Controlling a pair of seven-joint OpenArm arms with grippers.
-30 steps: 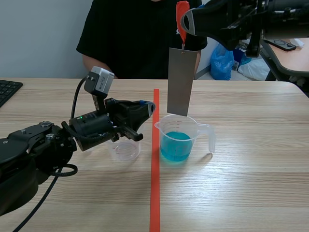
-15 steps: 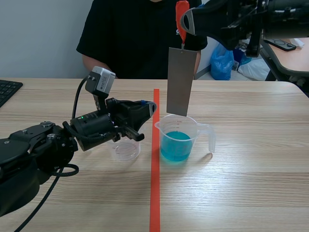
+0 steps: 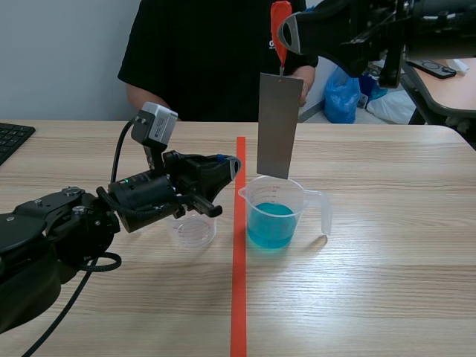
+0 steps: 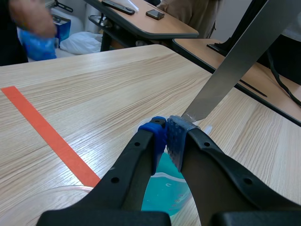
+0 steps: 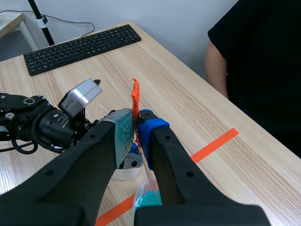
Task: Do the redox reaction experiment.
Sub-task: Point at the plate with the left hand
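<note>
A grey metal sheet (image 3: 279, 125) hangs upright from an orange-red handle (image 3: 280, 18), its lower edge just above the rim of a clear beaker (image 3: 277, 212) of blue liquid (image 3: 271, 223). My right gripper (image 3: 286, 33) is raised over the beaker and shut on that handle (image 5: 135, 101). My left gripper (image 3: 232, 165) is shut on nothing, low beside the beaker and above a small empty clear cup (image 3: 192, 230). In the left wrist view the sheet (image 4: 240, 61) hangs just ahead of the left gripper (image 4: 167, 134), with the blue liquid (image 4: 164, 188) below.
A person in a black shirt (image 3: 216, 52) sits across the table. A black keyboard (image 3: 11, 137) lies at the far left edge. An orange-red tape line (image 3: 239, 253) runs down the table between cup and beaker.
</note>
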